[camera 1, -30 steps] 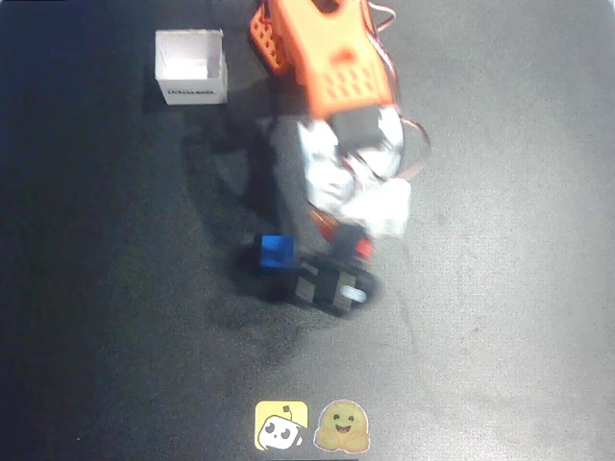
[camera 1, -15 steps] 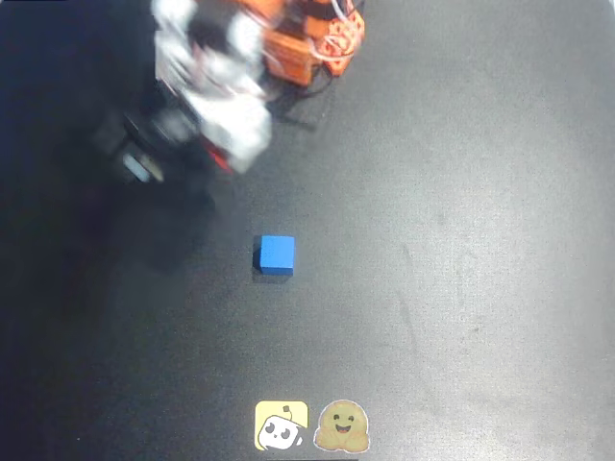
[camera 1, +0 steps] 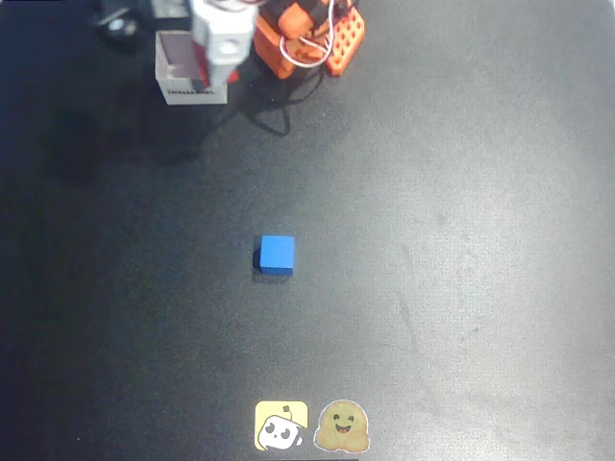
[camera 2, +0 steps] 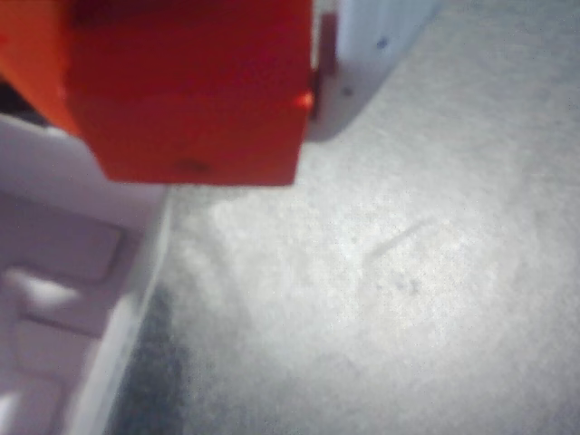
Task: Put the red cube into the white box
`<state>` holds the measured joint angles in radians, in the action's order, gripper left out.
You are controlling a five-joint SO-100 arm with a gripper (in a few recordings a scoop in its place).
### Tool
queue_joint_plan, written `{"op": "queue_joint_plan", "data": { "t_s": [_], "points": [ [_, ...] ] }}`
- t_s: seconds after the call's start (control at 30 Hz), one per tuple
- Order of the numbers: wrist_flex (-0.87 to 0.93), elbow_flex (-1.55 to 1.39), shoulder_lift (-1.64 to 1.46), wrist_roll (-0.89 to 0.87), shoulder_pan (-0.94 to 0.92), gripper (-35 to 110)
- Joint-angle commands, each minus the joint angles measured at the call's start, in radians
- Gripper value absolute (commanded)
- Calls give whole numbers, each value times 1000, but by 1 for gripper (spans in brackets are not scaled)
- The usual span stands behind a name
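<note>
Now red cube (camera 2: 190,91) sits clamped in end effector (camera 2: 313,95).

**Layout around the gripper**

In the wrist view the red cube (camera 2: 190,91) sits clamped in the gripper (camera 2: 272,82), with the white box (camera 2: 72,299) below and left of it. In the overhead view the gripper (camera 1: 213,58) hangs over the white box (camera 1: 187,82) at the top; 1 blue cube (camera 1: 276,255) lies well below it, and 2 stickers (camera 1: 312,425) lie farther still.
</note>
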<state>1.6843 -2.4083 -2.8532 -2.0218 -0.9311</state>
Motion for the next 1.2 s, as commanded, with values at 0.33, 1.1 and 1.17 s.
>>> {"op": "queue_joint_plan", "data": {
  "t_s": [0.33,1.1,1.17],
  "points": [
    [-67,-54,-34,334,-339,0],
    [-198,-123,-21,446,-365,0],
    [-196,-126,-23,446,-354,0]
  ]
}}
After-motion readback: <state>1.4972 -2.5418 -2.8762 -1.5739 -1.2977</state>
